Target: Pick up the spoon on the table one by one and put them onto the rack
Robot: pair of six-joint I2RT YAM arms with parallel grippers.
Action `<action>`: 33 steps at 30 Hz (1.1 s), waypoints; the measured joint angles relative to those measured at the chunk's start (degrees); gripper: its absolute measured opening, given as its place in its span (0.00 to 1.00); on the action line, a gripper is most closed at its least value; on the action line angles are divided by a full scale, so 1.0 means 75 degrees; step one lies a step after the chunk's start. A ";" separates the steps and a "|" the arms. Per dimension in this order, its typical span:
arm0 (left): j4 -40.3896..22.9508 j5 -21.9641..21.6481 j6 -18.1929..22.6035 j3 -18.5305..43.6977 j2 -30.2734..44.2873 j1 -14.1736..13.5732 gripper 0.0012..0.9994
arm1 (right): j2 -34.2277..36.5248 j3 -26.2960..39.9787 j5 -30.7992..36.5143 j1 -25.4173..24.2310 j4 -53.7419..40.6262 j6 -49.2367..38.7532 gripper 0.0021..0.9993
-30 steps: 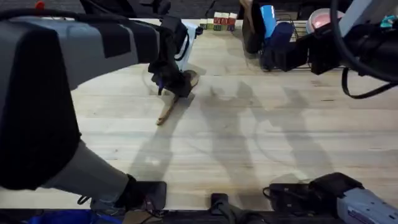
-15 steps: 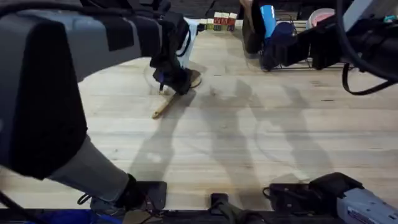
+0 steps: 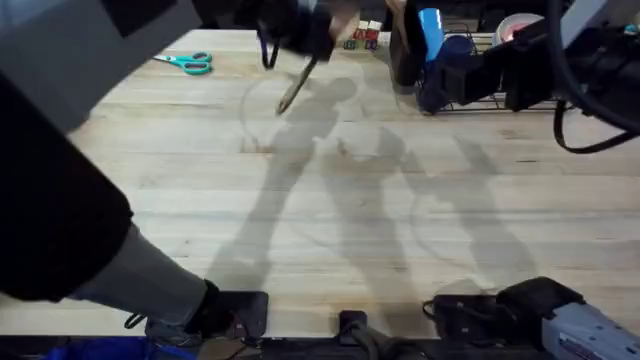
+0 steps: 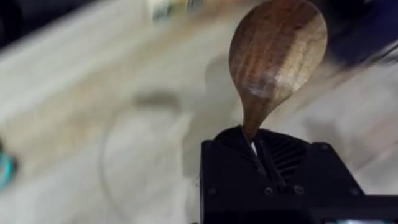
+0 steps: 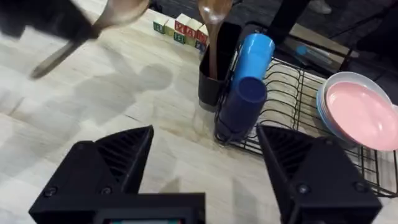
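Wooden and dark brown, the long-handled spoon (image 4: 278, 53) hangs off the surface in the left gripper (image 4: 258, 146), jaws pinched on its neck, handle trailing away from the black wire rack (image 5: 292, 93), beside which the right gripper's (image 5: 205, 158) jaws gape wide.

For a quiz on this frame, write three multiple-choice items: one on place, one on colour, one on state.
1. Where is the other brown wooden spoon?
A. in the black holder
B. on the table
C. on the pink plate

2. What colour are the scissors' handles?
A. red
B. teal
C. yellow

3. How is the left claw?
A. open, empty
B. shut on the dark wooden spoon
C. resting on the table

Answers:
A, the brown wooden spoon stands in the black holder.
B, the scissors have teal handles.
B, the left claw grips the dark wooden spoon at its neck.
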 joint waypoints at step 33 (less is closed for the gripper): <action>0.7106 0.2249 -0.0935 0.0223 0.0628 -0.1342 0.04 | 0.0000 0.0000 0.0001 0.0000 0.0009 0.0000 0.99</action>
